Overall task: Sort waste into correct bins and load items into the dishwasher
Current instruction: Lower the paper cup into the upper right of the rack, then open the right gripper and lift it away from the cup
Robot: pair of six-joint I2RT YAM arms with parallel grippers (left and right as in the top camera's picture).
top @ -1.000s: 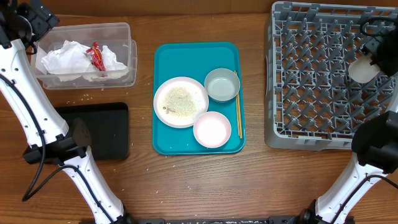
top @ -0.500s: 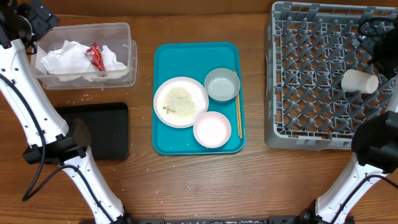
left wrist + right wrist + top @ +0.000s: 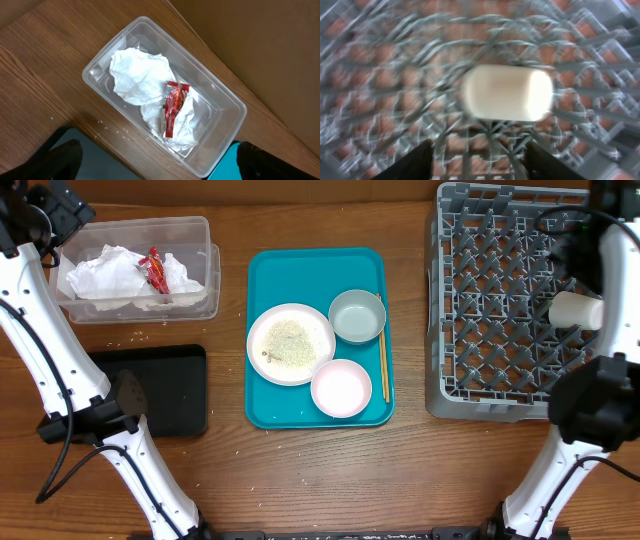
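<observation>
The small white cup (image 3: 577, 310) lies on its side among the pegs of the grey dish rack (image 3: 500, 300), at its right side. My right gripper (image 3: 572, 242) is open and empty above the rack; its blurred wrist view shows the cup (image 3: 507, 92) beyond the spread fingers (image 3: 480, 167). My left gripper (image 3: 62, 208) is open and empty above the clear tub (image 3: 205, 240), which holds crumpled napkins (image 3: 137, 77) and the red wrapper (image 3: 172, 107). The large plate (image 3: 290, 343) with rice on it, the grey bowl (image 3: 357, 316) and the small white dish (image 3: 341, 388) sit on the teal tray (image 3: 300, 270).
The black tray (image 3: 165, 390) lies at the left, below the tub. Wooden chopsticks (image 3: 383, 360) lie on the teal tray's right side. Loose rice grains (image 3: 135, 335) are scattered on the table between the tub and the black tray.
My right gripper let go of the cup, which now lies on its side in the rack. The right arm has moved slightly sideways above the rack. The left arm has not moved.
</observation>
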